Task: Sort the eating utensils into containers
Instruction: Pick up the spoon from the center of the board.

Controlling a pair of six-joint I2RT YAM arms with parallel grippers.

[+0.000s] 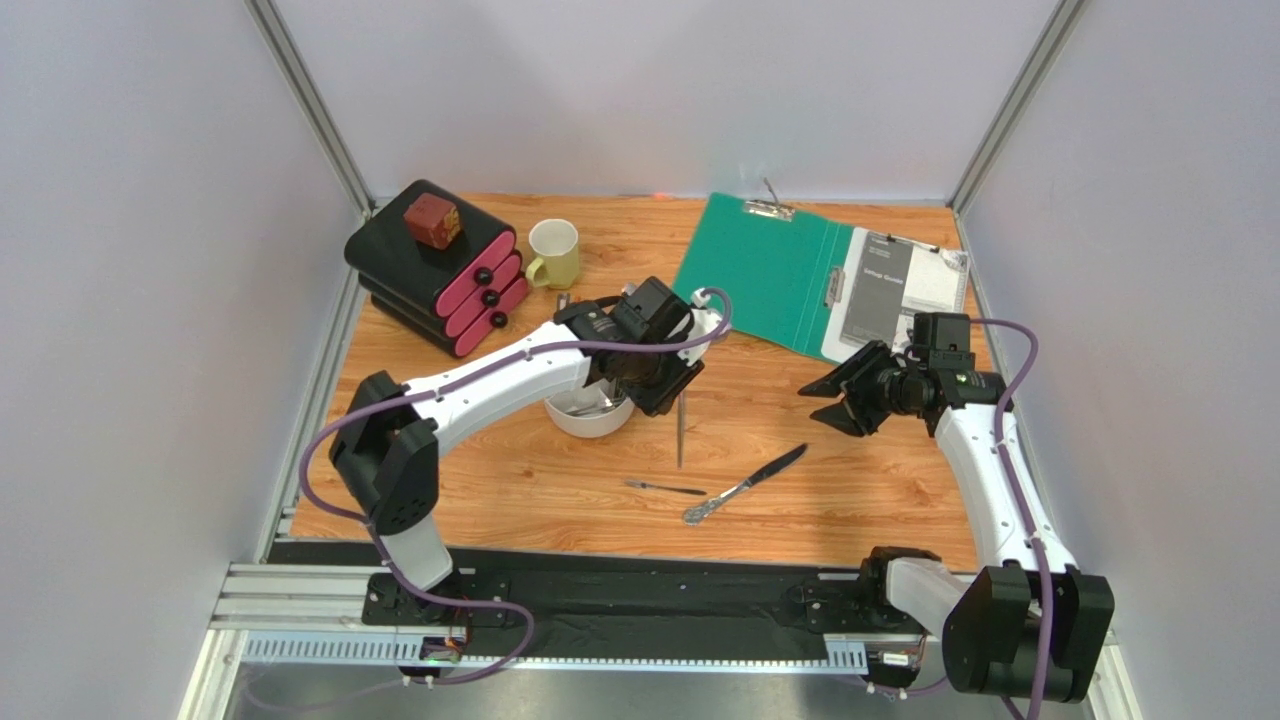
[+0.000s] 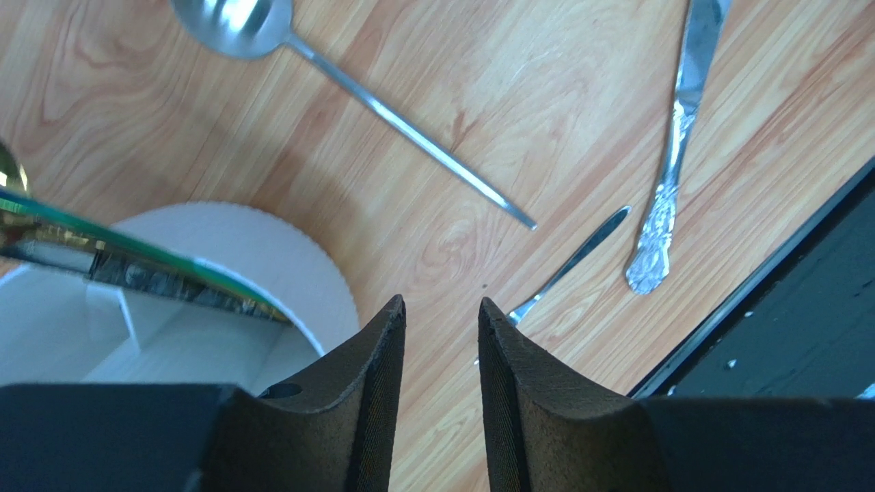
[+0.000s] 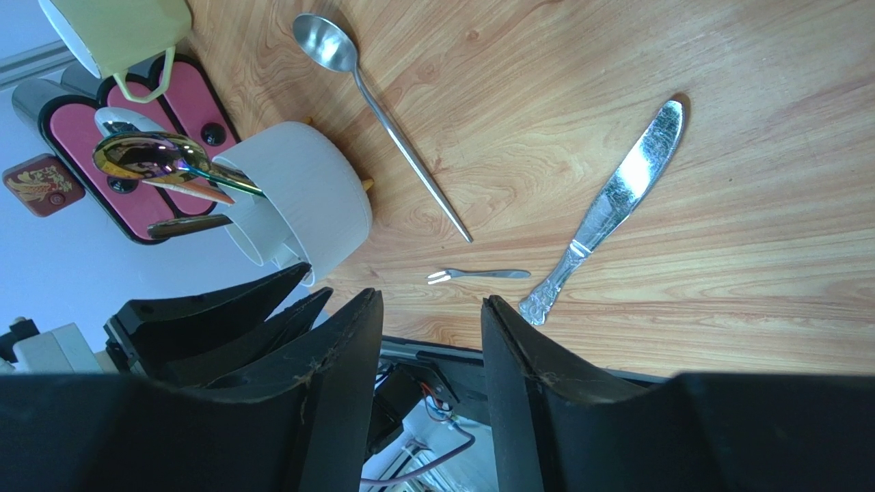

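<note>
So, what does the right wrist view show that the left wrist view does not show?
Only the right wrist view: the yellow mug and the pink-fronted drawer box. Only the left wrist view: the inner partitions of the white holder. Both: the long silver spoon, the knife and the small fork lying on the table, beside the white holder.

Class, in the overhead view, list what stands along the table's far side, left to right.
black drawer stack with pink fronts, pale yellow ceramic mug, green plastic clipboard folder
</note>
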